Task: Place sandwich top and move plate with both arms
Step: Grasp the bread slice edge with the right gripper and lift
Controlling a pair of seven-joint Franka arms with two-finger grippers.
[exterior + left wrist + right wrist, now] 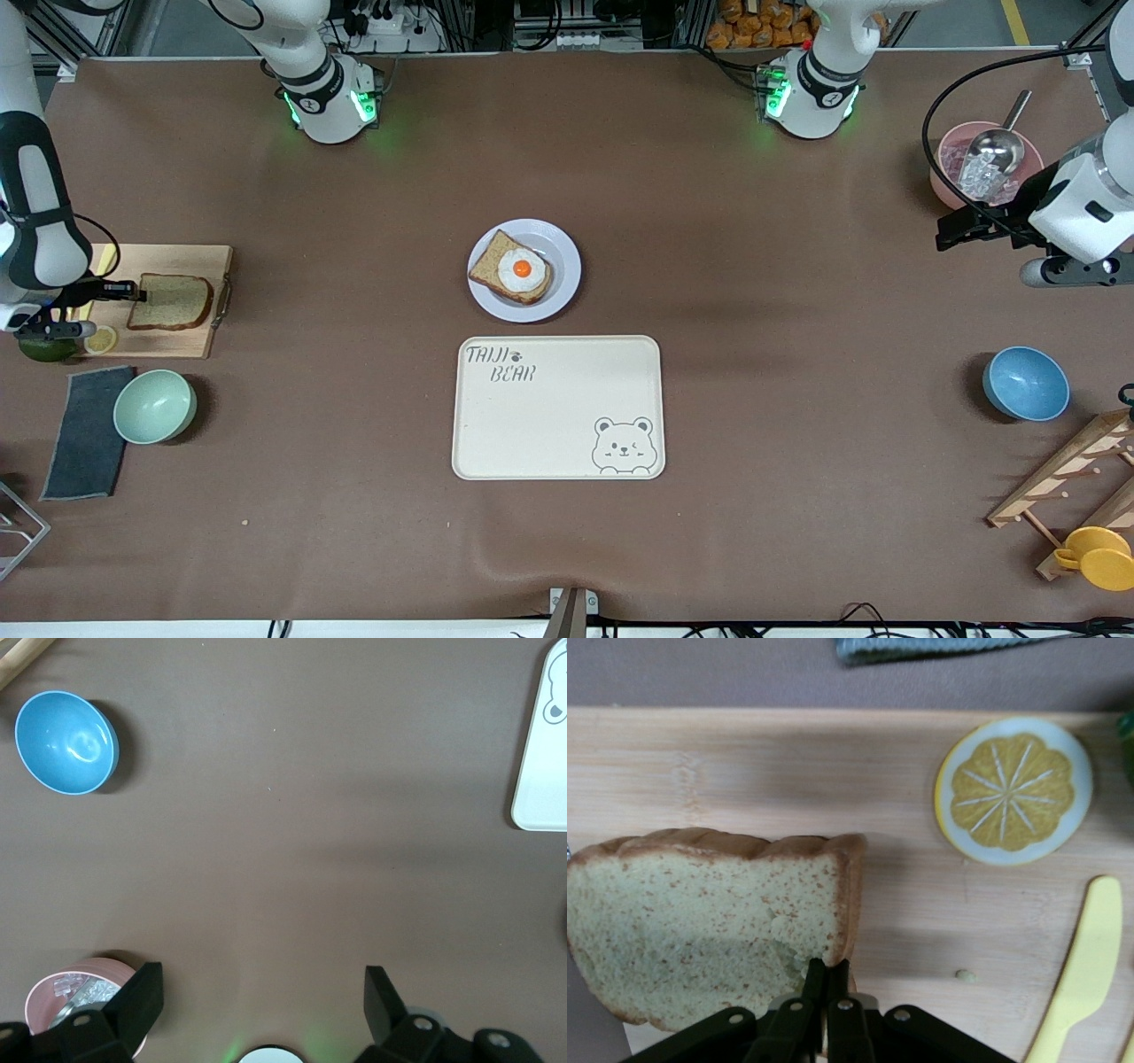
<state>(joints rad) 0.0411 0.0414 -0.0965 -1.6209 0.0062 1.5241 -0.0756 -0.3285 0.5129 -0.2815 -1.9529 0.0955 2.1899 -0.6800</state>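
The sandwich top (171, 302) is gripped at one crust edge by the right claw (133, 288), whose fingers (819, 992) are pinched together on it over the wooden cutting board (177, 257) at the right arm's end of the bench (354, 532). The slice is held roughly flat, its long axis running along the bench, its domed edge pointed toward the plate (567, 266). The plate, bearing the egg-topped bread (514, 268), is set mid-bench, just farther from the front camera than the bear tray (558, 416). The left claw (264, 997) is held open over bare bench beside the pink bowl (49, 992).
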